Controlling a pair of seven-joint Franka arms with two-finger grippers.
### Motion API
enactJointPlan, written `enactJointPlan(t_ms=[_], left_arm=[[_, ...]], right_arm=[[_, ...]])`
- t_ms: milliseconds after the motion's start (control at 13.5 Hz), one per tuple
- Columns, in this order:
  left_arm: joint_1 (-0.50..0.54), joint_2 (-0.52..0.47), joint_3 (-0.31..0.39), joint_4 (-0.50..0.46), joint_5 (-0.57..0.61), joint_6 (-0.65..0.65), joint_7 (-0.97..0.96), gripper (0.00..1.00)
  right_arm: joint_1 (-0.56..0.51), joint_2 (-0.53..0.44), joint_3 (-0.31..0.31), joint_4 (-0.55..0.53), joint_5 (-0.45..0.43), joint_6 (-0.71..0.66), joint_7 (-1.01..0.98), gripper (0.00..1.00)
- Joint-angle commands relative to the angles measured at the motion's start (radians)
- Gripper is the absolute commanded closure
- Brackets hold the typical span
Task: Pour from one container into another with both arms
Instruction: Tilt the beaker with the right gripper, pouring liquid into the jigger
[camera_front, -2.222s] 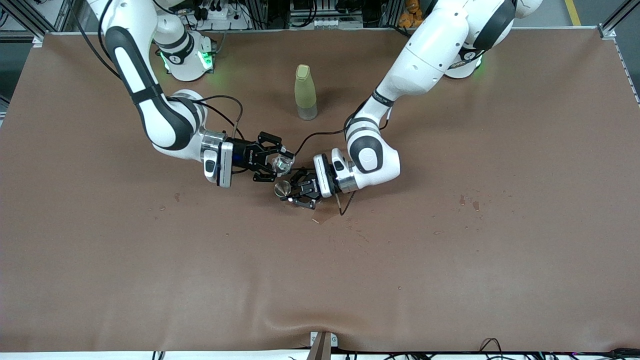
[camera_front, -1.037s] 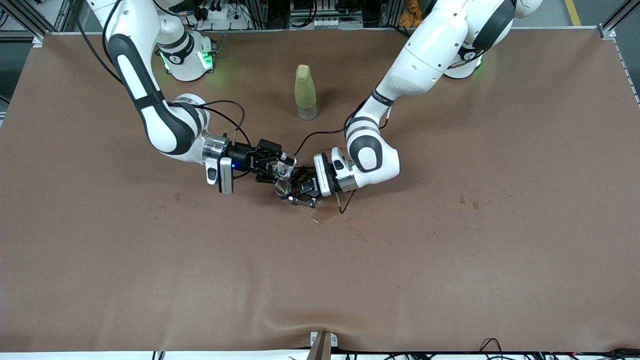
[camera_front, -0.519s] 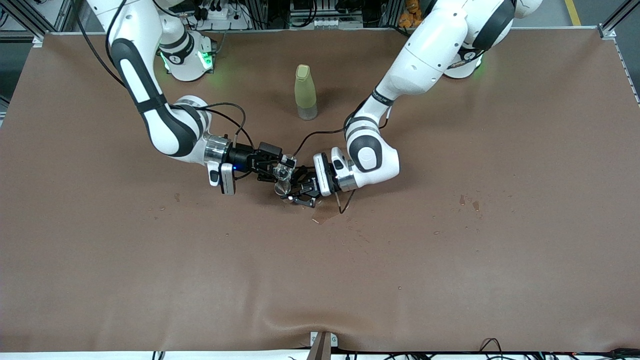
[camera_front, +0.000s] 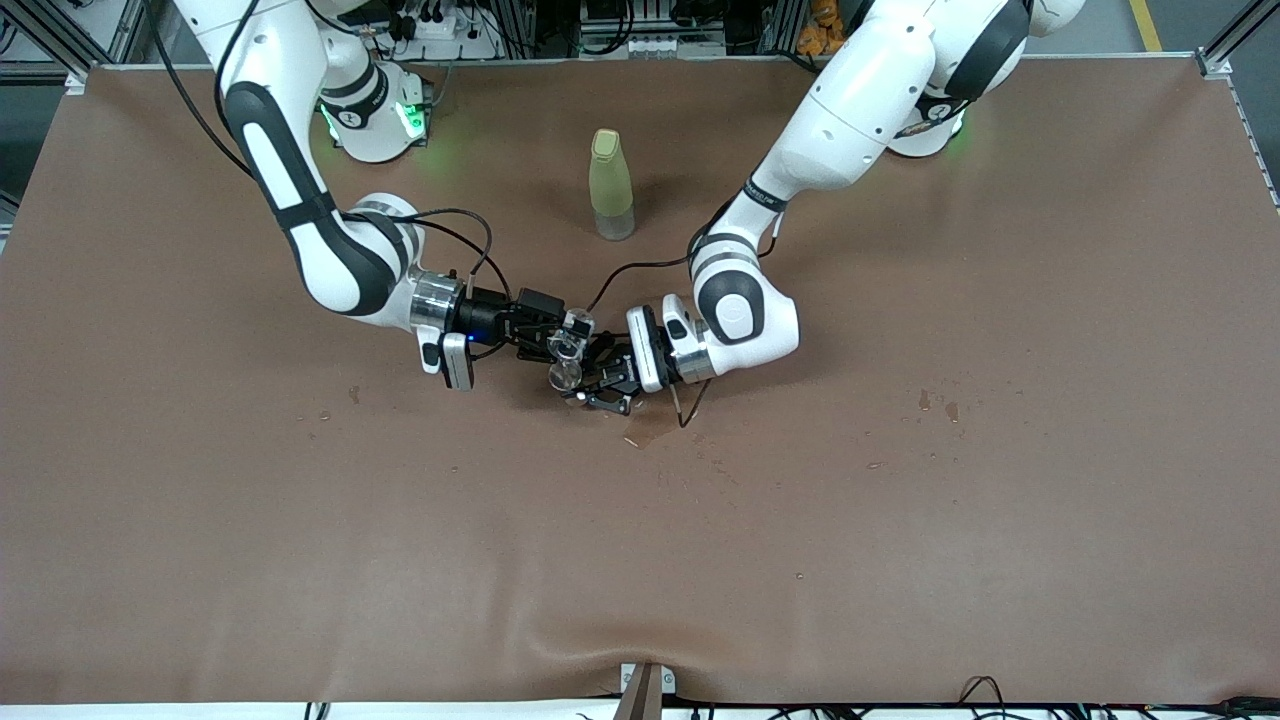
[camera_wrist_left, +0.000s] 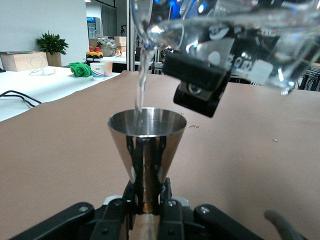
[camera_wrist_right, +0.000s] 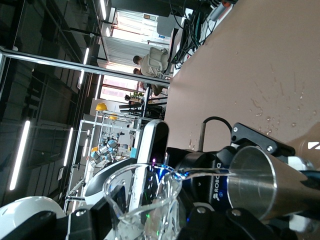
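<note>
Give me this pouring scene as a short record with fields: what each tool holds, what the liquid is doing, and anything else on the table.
right tool: shut on the clear glass cup, tipped over the metal cup
left tool: shut on the stem of the silver metal cup, held upright
liquid: thin clear stream running from the glass cup's lip into the metal cup
where: both cups above the middle of the table
other item: yellow-green bottle standing upright, farther from the front camera than the cups, untouched
table marks: small spots and stains on the brown cover
</note>
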Motion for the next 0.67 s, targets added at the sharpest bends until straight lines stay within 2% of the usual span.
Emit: enactJointPlan(t_ms=[0, 593], left_arm=[[-0.006, -0.028, 0.003, -0.029, -0.029, 0.017, 0.020, 1.00], [-0.003, -0.028, 0.001, -0.030, -0.029, 0.017, 0.020, 1.00]], right_arm=[[0.014, 0.002, -0.006, 0.008, 0.019, -0.002, 0.079, 1.00], [0.017, -0.004, -0.006, 0.012, 0.019, 0.001, 0.265, 1.00]])
